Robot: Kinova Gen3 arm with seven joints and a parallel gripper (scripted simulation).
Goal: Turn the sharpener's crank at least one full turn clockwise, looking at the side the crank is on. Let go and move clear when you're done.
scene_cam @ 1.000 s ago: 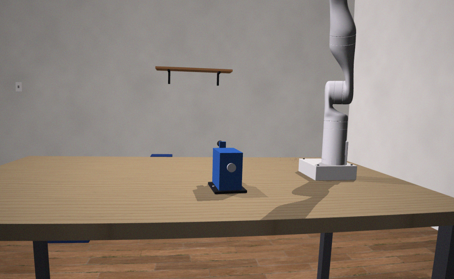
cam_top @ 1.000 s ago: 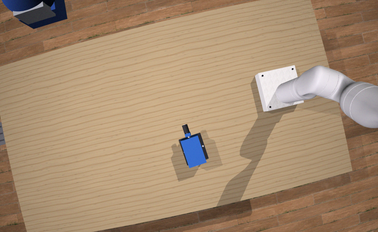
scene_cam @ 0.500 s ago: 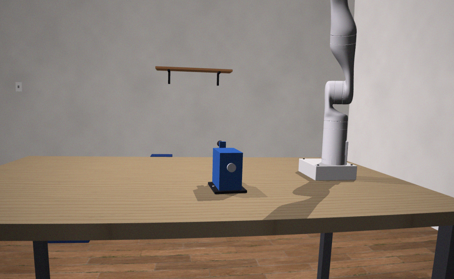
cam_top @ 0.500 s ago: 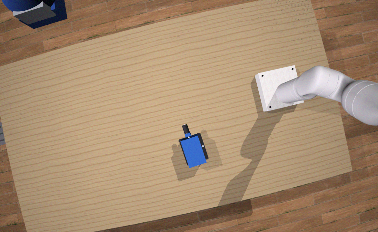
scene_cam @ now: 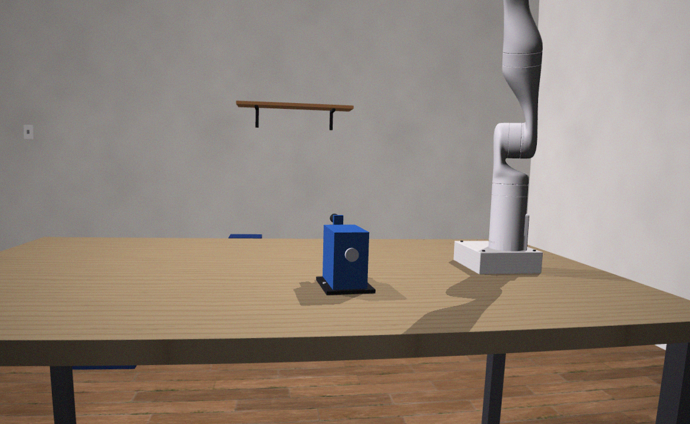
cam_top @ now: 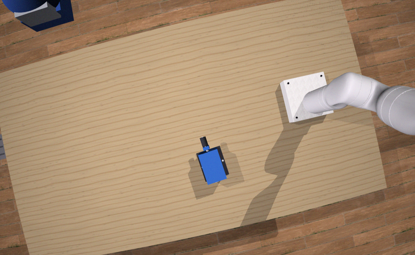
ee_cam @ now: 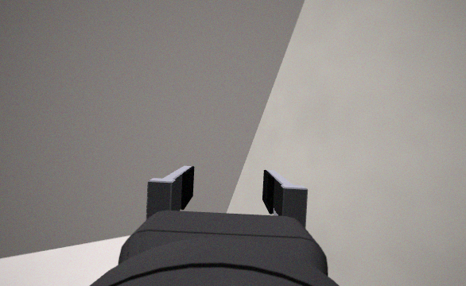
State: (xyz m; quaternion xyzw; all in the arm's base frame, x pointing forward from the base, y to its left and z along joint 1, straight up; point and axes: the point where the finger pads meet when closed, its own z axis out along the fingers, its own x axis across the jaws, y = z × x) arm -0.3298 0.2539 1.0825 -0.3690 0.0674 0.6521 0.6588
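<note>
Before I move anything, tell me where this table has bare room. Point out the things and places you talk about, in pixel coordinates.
Bare wood lies left of the blue sharpener [cam_top: 212,166] [scene_cam: 345,258] in the top view, and between it and the white base plate [cam_top: 293,91] [scene_cam: 510,262]. Tightest: beneath the arm [cam_top: 351,90] [scene_cam: 509,216].
</note>
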